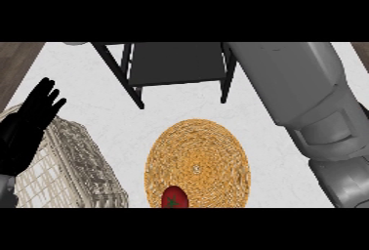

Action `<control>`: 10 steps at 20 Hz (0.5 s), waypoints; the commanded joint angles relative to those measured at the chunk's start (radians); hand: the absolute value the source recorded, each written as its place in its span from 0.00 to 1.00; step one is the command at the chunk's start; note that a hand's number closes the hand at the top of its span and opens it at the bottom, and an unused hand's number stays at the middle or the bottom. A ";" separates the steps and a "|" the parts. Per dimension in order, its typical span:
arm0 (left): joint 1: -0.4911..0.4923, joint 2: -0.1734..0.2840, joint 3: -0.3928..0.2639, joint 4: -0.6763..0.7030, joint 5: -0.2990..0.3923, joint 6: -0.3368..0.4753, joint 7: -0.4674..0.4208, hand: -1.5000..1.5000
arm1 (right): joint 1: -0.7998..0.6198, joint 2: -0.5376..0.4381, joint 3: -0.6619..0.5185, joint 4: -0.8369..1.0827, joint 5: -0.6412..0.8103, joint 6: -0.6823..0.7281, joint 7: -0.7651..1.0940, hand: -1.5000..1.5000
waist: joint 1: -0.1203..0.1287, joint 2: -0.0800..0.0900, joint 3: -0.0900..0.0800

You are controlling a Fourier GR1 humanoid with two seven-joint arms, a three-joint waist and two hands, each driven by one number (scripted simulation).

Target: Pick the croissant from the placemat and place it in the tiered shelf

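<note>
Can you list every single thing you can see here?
Shelf: one, black frame with dark grey tray, top middle.
Placemat: one, round, woven, golden, centre bottom.
Red thing: one, red with a dark green mark, on the placemat's near edge; cannot tell what it is.
Basket: one, pale wire, lower left.
Counter: one, white.
Croissant: none showing.
Left hand: one, black, open, fingers up, resting at the left edge.
Right forearm: one, grey, reaching up the right side; its hand is out of view.
</note>
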 commanded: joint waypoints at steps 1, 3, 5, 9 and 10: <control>0.091 -0.084 -0.089 0.147 0.031 -0.013 0.051 0.50 | -0.006 -0.008 -0.080 -0.019 -0.049 -0.076 -0.027 0.00 | -0.019 0.014 -0.044; 0.098 -0.087 -0.098 0.138 0.010 0.008 0.048 0.50 | 0.000 -0.025 -0.095 -0.007 -0.031 -0.136 -0.036 0.00 | -0.020 0.013 -0.044; 0.096 -0.085 -0.086 0.150 0.019 0.009 0.050 0.50 | 0.003 -0.043 -0.099 -0.012 -0.018 -0.160 -0.041 0.00 | -0.034 0.008 -0.045; 0.118 -0.096 -0.087 0.148 0.014 0.012 0.026 0.50 | 0.005 -0.120 -0.113 0.037 0.025 -0.202 -0.007 0.00 | -0.046 0.009 -0.047; 0.136 -0.076 -0.080 0.142 0.029 -0.009 0.036 0.50 | 0.024 -0.129 -0.129 0.024 0.019 -0.228 -0.017 0.00 | -0.044 0.005 -0.046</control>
